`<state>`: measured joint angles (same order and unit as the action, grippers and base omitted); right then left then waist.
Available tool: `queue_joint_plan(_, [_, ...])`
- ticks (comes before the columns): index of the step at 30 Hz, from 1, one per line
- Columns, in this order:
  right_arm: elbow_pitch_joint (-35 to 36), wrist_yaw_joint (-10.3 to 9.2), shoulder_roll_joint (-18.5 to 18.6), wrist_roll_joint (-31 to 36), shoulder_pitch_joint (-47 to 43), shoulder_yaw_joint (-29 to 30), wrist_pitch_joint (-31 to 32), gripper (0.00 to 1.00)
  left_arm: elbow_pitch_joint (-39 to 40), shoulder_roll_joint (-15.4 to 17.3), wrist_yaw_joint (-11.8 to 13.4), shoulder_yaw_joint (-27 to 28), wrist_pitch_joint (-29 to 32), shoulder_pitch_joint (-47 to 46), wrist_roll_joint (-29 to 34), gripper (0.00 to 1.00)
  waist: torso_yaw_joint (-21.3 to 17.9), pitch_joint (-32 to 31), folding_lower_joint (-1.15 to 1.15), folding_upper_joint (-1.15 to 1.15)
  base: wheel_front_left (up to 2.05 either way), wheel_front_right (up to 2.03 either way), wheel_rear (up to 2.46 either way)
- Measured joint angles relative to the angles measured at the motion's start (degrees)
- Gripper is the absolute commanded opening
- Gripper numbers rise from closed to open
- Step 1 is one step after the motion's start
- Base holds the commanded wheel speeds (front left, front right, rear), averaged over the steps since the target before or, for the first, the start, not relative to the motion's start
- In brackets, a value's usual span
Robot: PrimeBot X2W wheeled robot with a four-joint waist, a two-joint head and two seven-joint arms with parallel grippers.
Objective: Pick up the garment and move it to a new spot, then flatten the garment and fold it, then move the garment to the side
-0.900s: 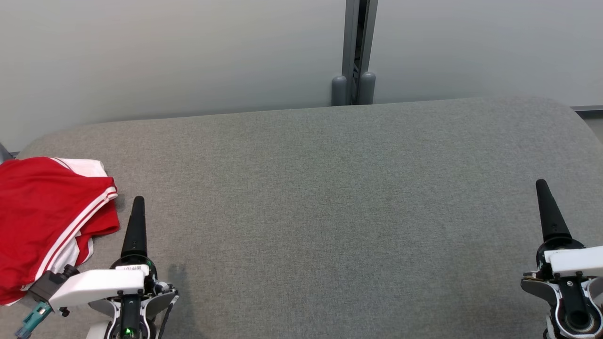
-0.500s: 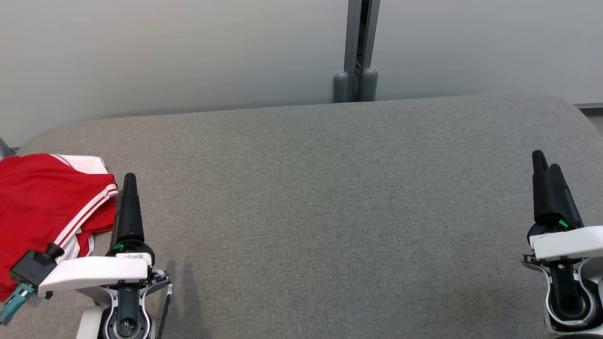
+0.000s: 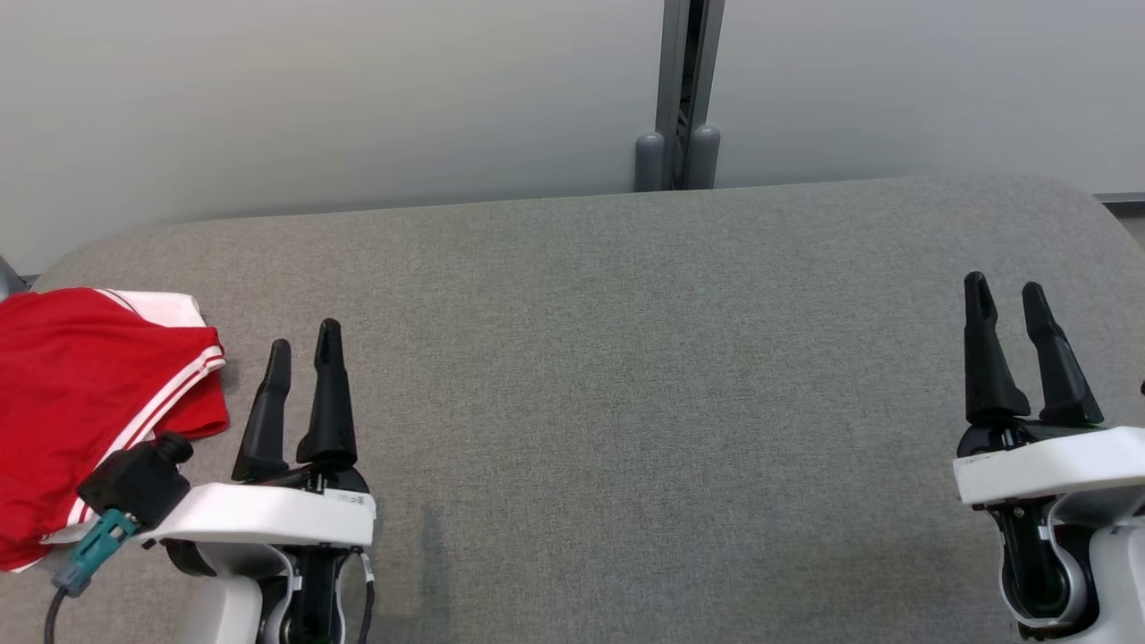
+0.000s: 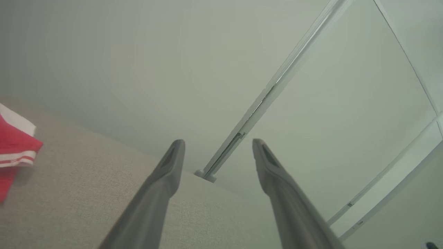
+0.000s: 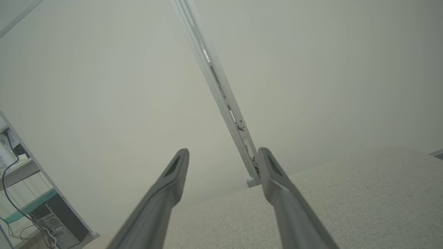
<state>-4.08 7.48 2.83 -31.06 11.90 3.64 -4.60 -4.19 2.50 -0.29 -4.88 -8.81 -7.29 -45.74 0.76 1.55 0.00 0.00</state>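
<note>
Garment [image 3: 80, 402]: red, white-trimmed, at left edge of table [image 3: 626, 358] (probably set aside). Left gripper [image 3: 304, 335] just beside it, right gripper [image 3: 1004, 283] at the right: both spread, empty.

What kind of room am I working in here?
Probably a lab or office test bay: a grey fabric-topped table against plain pale wall panels, with a shelf of computer gear and cables beside it.

The head camera looks down on the grey fabric-covered table [image 3: 626, 402]; the 2 wrist cameras sit low over it, tilted up; all 3 share the wall post [image 3: 677, 89].
</note>
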Motion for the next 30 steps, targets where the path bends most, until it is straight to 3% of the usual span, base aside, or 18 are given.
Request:
queue_joint_plan(12, [-0.19,0.01,-0.52,10.28,-1.8,-1.15,-2.35,1.0,-0.42,0.44,3.41,-6.2,-1.36,1.15,19.38,1.0,-0.2,0.09,0.0,0.0,0.0,0.0,0.0])
queue_joint_plan(22, [-1.43,0.01,-0.48,16.62,-2.47,-1.75,-4.1,1.0,-1.89,2.04,8.82,-9.83,-2.38,1.21,26.61,1.0,-0.29,0.38,0.0,0.0,0.0,0.0,0.0])
queue_joint_plan(30, [-2.4,0.01,-0.45,17.83,-2.99,-2.35,-5.46,1.0,-3.05,3.03,10.95,-11.91,-3.22,1.32,29.77,1.0,-0.29,0.35,0.0,0.0,0.0,0.0,0.0])
